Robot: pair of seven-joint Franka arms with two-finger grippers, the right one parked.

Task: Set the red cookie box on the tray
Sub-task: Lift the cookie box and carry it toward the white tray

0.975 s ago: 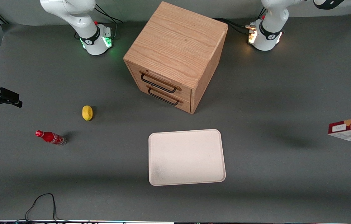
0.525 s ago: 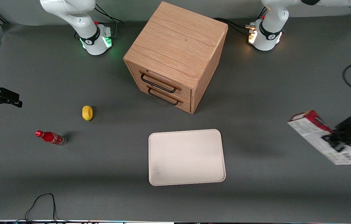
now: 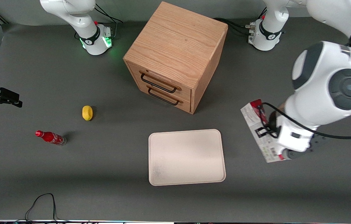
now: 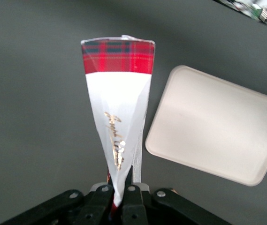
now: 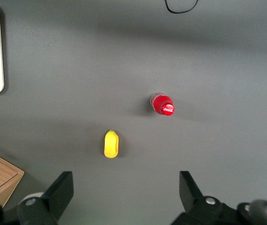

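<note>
The red cookie box (image 3: 258, 130) is a long flat package, white with a dark red end, held in the air above the table beside the tray (image 3: 187, 157), toward the working arm's end. My left gripper (image 3: 266, 130) is shut on the box near its middle. In the left wrist view the box (image 4: 119, 108) sticks out from between the shut fingers (image 4: 135, 199), its red plaid end farthest from the gripper (image 4: 119, 202). The cream tray (image 4: 217, 124) lies flat and bare beside the box. No part of the box is over the tray.
A wooden two-drawer cabinet (image 3: 175, 56) stands farther from the front camera than the tray. A yellow lemon (image 3: 87, 112) and a small red Coca-Cola bottle (image 3: 50, 137) lie toward the parked arm's end. A black cable (image 3: 41, 202) lies near the table's front edge.
My left gripper has carried the cookie box in from the working arm's end of the table toward the tray, and the box has turned. The arm now shows large in the front view.
</note>
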